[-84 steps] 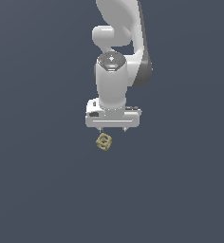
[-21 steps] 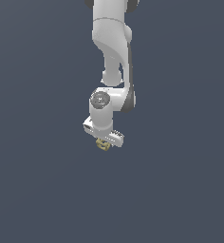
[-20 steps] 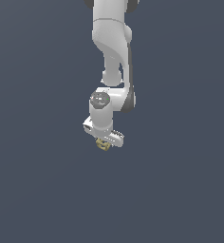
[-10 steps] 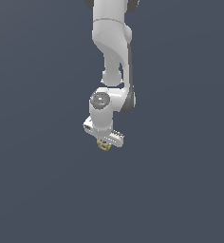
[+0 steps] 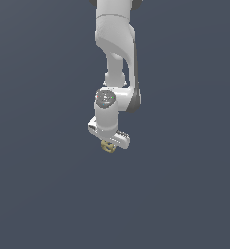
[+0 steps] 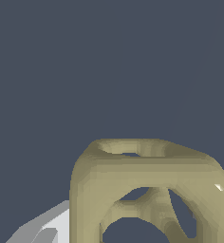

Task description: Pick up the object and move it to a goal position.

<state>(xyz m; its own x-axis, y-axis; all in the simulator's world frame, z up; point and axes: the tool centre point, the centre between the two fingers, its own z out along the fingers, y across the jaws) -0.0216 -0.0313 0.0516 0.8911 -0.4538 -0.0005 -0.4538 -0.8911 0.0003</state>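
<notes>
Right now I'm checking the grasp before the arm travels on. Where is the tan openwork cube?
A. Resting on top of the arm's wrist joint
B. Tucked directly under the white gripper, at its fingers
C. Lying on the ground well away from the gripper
B. In the exterior view the tan cube sits right beneath the white gripper, and the wrist view shows it close up in the lower part of the frame.

The object (image 5: 107, 146) is a tiny tan-gold openwork cube with ring-shaped holes in its faces and rounded edges. It sits tucked just under the gripper (image 5: 108, 144). The wrist view shows its hollow frame (image 6: 147, 190) close up.
</notes>
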